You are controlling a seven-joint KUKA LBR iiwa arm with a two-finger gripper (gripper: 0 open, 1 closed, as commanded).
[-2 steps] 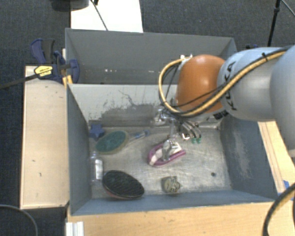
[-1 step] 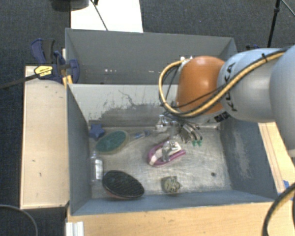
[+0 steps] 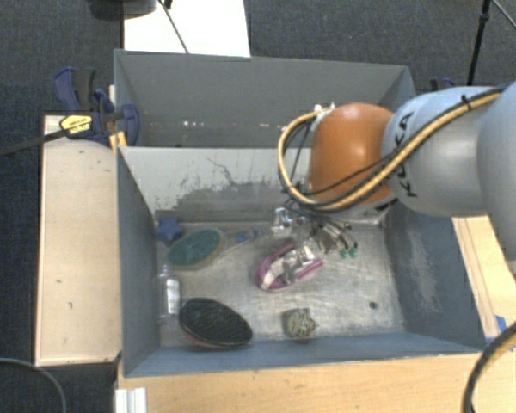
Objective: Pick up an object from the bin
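1. The gripper (image 3: 310, 243) hung close over a purple-and-white plastic piece (image 3: 284, 271) at mid-floor of the grey metal bin (image 3: 258, 101); I could not tell whether it was spread or closed.
2. I judged a centred, vertical descent best, clear of the small olive lump (image 3: 299, 323).

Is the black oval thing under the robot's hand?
No; the black oval thing lies in the front left corner, apart from the hand.
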